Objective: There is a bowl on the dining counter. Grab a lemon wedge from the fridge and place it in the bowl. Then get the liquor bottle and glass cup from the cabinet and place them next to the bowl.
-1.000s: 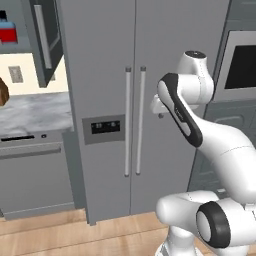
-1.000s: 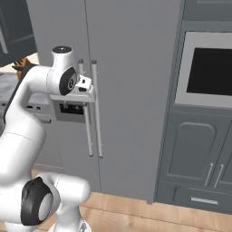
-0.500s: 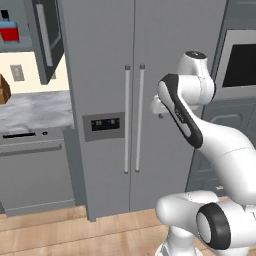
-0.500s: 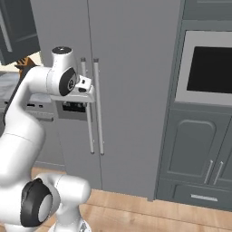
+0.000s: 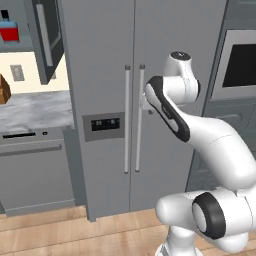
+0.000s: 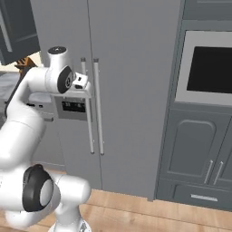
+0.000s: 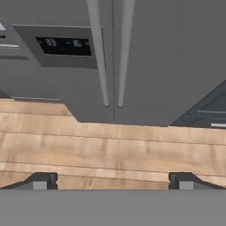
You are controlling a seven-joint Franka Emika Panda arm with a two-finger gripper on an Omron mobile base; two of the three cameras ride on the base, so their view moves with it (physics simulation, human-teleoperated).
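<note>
Hand view: gripper (image 7: 110,181) spread wide, empty, aimed down at wood floor (image 7: 110,150) before fridge (image 7: 167,66). Fridge doors closed, twin bar handles (image 5: 133,117) near gripper. Liquor bottle (image 5: 7,31) on open cabinet (image 5: 46,37) shelf, far left.

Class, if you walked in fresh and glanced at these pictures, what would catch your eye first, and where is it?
First, the tall grey fridge, doors shut, two long bar handles side by side down its middle. Next, the white arm raised before it, its gripper near the handles with jaws wide open and empty. To the right, a wall oven with a dark window.
</note>
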